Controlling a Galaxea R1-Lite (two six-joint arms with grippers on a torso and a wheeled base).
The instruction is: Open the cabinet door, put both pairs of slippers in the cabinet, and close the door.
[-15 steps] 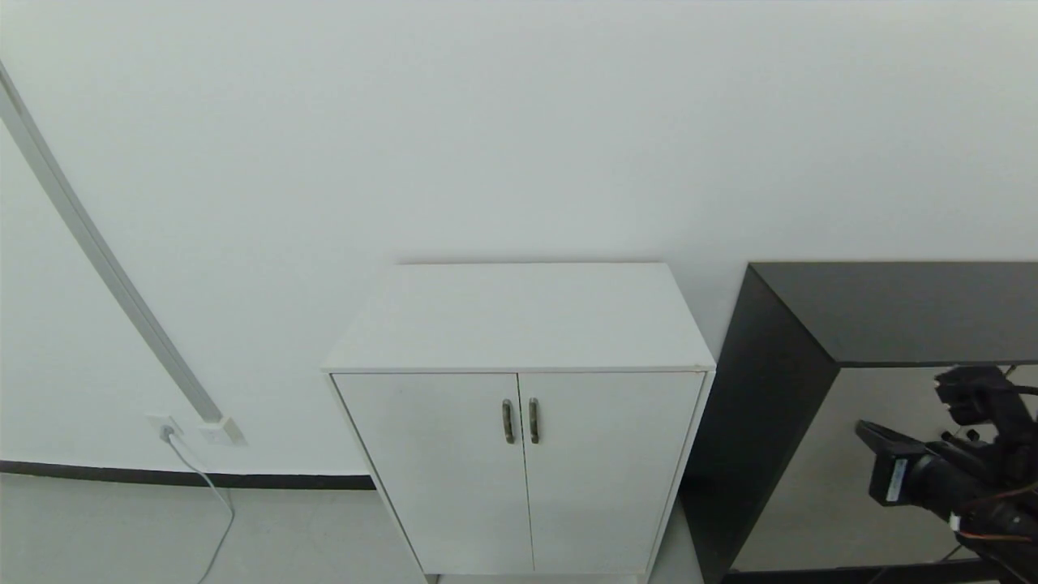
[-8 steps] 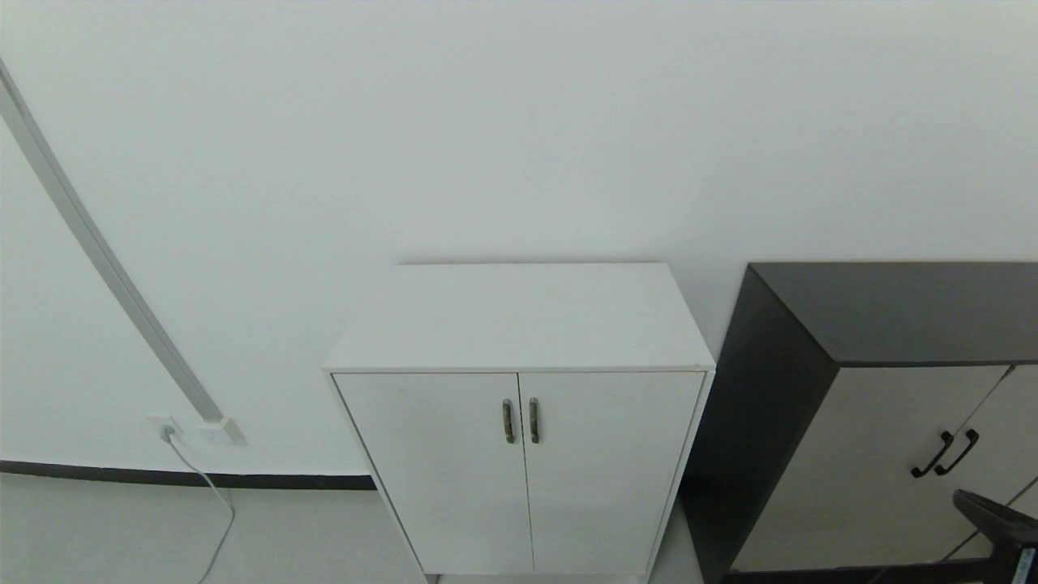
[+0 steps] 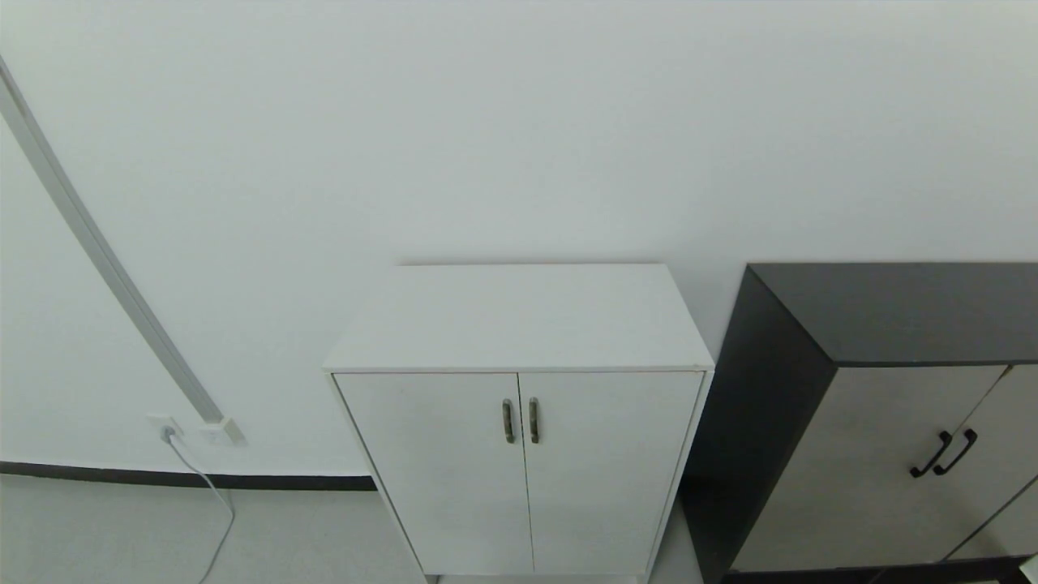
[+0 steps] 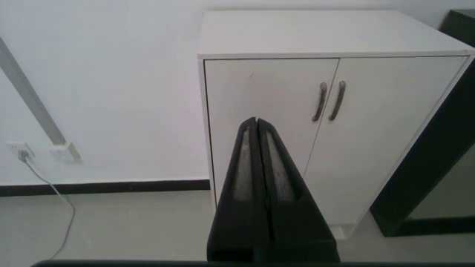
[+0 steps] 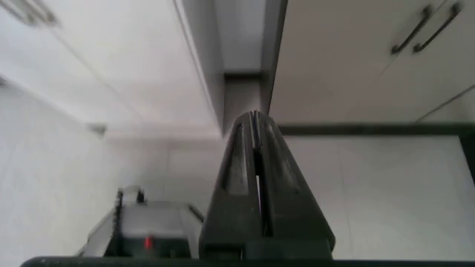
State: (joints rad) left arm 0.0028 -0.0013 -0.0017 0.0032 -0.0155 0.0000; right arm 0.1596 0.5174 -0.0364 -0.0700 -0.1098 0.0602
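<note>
A grey conduit strip (image 3: 105, 259) runs slantwise down the wall on the left to a wall socket (image 3: 165, 427), and a pale cable (image 3: 212, 495) hangs from the socket to the floor. The white cabinet (image 3: 519, 324) stands against the wall at the middle, just as it did a second ago. Both of its doors are shut, and the left handle (image 3: 508, 421) and right handle (image 3: 534, 420) sit side by side at the seam.

The left gripper (image 4: 257, 122) is held in front of the cabinet's left door, well apart from it. Its fingers are pressed flat together with nothing between them.

Just right of the white cabinet stands the dark cabinet (image 3: 778, 405). The right arm covered its pale doors a second ago and has since moved aside, uncovering the pair of black handles (image 3: 943, 453). The right gripper (image 5: 256, 115) points low toward the gap between the two cabinets, with its fingers closed and empty.
</note>
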